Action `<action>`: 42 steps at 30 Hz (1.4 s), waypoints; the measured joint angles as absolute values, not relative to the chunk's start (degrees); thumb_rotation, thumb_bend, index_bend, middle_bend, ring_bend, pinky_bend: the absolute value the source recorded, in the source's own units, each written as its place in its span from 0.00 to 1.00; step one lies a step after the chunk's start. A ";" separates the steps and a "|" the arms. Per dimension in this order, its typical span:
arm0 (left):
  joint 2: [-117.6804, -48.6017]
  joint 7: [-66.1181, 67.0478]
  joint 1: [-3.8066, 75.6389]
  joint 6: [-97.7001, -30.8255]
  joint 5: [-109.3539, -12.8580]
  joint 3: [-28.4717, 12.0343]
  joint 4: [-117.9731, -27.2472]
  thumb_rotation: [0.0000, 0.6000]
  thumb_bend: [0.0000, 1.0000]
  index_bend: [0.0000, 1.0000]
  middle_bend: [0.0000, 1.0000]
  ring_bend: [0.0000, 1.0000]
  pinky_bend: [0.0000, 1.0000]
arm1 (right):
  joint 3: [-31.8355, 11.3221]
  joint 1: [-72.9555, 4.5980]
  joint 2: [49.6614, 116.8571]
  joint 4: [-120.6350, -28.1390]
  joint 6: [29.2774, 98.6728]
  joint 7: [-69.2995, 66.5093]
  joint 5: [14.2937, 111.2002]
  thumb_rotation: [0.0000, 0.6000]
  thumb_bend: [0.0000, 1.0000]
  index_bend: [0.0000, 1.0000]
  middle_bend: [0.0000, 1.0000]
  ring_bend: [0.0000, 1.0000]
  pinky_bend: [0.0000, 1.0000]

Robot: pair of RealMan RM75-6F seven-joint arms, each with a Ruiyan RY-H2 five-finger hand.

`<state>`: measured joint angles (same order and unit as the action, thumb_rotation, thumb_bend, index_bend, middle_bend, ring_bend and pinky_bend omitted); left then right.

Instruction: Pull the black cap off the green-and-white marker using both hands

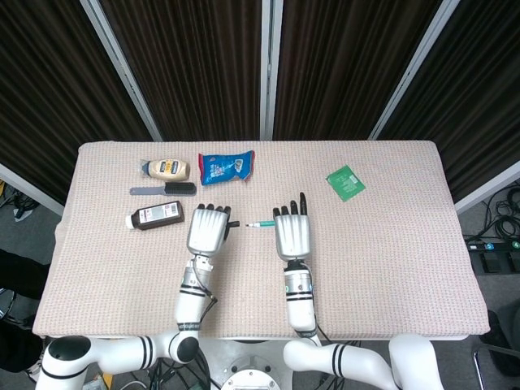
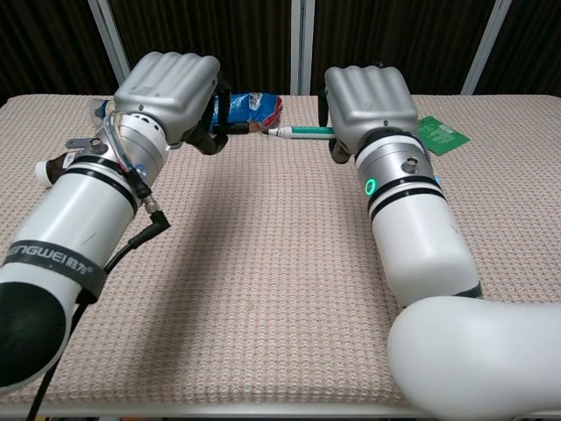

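Head view, left to right: dark brown bottle with white label (image 1: 154,216), grey-handled brush (image 1: 163,189) and cream squeeze bottle (image 1: 168,168) lie at the far left of the beige woven bench (image 1: 390,244); blue snack packet (image 1: 227,167) sits just beyond the hands. Left hand (image 1: 206,230) is curled closed, with the small black cap (image 2: 238,128) held at its fingertips. A visible gap separates cap from the exposed tip of the green-and-white marker (image 2: 304,132), so I judge the cap is off. Right hand (image 1: 292,231) is closed around the marker barrel, holding it level above the bench, tip pointing toward the left hand. Green square card (image 1: 345,181) lies well apart, far right.

Risks: the cap is small and mostly hidden; a loose pinch could drop it among the nearby items. The bare nib could mark the bench cloth if lowered tip-first.
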<state>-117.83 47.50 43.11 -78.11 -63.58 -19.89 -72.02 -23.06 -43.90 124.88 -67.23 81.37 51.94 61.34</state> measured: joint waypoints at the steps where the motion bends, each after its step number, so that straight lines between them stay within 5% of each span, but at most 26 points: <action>1: -117.66 47.07 42.76 -78.10 -63.49 -19.70 -71.97 1.00 0.42 0.63 0.64 0.57 0.57 | -22.79 -43.44 124.52 -67.29 81.51 51.66 61.42 1.00 0.37 0.65 0.58 0.26 0.11; 12: -117.53 37.89 37.48 -75.80 -62.13 -15.13 -67.13 1.00 0.41 0.62 0.63 0.56 0.57 | -18.00 -35.59 119.07 -67.25 81.70 44.96 61.56 1.00 0.37 0.65 0.58 0.26 0.11; 17: -118.40 35.68 36.36 -72.92 -61.16 -14.33 -64.62 1.00 0.28 0.49 0.51 0.44 0.46 | -17.53 -34.27 118.26 -65.82 79.32 43.38 60.21 1.00 0.33 0.63 0.56 0.25 0.10; 21: -117.73 36.61 36.27 -70.74 -59.91 -14.44 -65.31 1.00 0.15 0.36 0.39 0.32 0.36 | -17.39 -33.85 117.50 -66.02 76.72 42.69 59.22 1.00 0.21 0.49 0.47 0.20 0.05; 26: -115.86 38.15 36.07 -69.82 -58.97 -14.64 -67.95 1.00 0.10 0.31 0.31 0.26 0.31 | -17.29 -33.53 116.39 -67.98 75.85 42.39 59.03 1.00 0.12 0.37 0.34 0.12 0.01; 34: -112.50 37.75 34.25 -73.17 -60.80 -14.25 -72.87 1.00 0.09 0.31 0.30 0.23 0.28 | -16.82 -31.43 113.44 -73.53 77.98 40.20 60.57 1.00 0.09 0.29 0.26 0.08 0.00; 42: -105.51 28.45 29.50 -78.78 -70.00 -9.40 -78.04 1.00 0.09 0.28 0.26 0.16 0.17 | -11.94 -24.34 104.34 -82.84 86.36 33.33 68.63 1.00 0.09 0.22 0.19 0.00 0.00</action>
<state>-105.51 28.45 29.50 -78.78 -70.00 -9.40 -78.04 -11.94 -24.34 104.34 -82.84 86.36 33.33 68.63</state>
